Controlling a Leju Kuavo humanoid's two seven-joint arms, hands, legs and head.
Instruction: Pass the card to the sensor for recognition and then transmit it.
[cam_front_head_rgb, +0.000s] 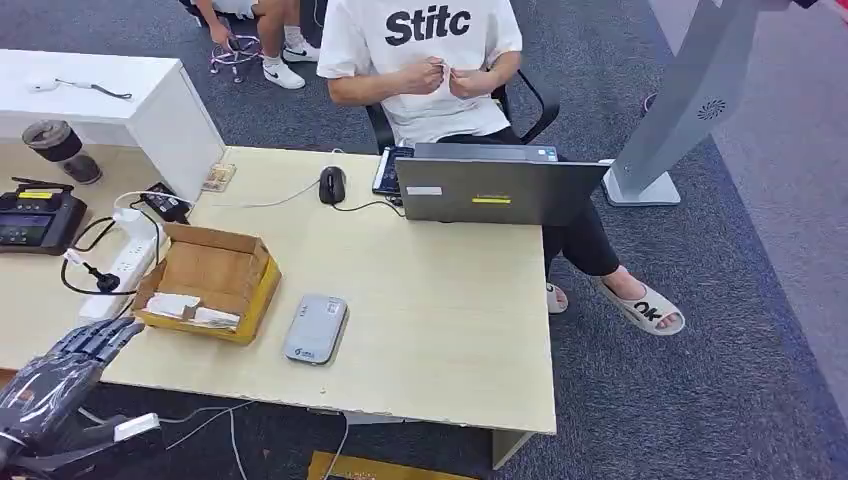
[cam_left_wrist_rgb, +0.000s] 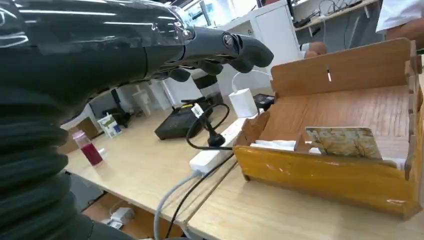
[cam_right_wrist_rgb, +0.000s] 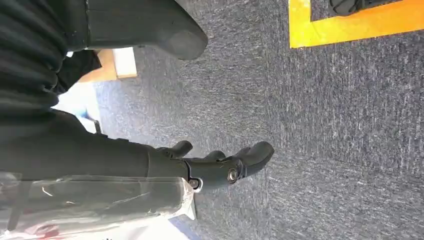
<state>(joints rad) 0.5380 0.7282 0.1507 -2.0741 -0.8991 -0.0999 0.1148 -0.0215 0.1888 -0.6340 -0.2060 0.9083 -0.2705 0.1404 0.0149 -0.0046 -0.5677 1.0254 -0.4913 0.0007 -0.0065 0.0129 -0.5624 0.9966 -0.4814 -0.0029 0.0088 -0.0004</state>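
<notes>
My left hand (cam_front_head_rgb: 75, 350) hovers empty, fingers apart, near the cardboard box (cam_front_head_rgb: 210, 280) on the tabletop (cam_front_head_rgb: 440, 320). The card (cam_left_wrist_rgb: 345, 141) leans upright inside its front wall. It looks thin, light, stiff and slick, so I'd pinch its free top edge. My right hand (cam_right_wrist_rgb: 220, 165) hangs empty, fingers loosely spread

Head view looks down from high over the desk (cam_front_head_rgb: 430, 300); left wrist view sits low and close beside the cardboard box (cam_front_head_rgb: 205, 280), shared with head; right wrist view faces the carpet (cam_right_wrist_rgb: 325, 125).
</notes>
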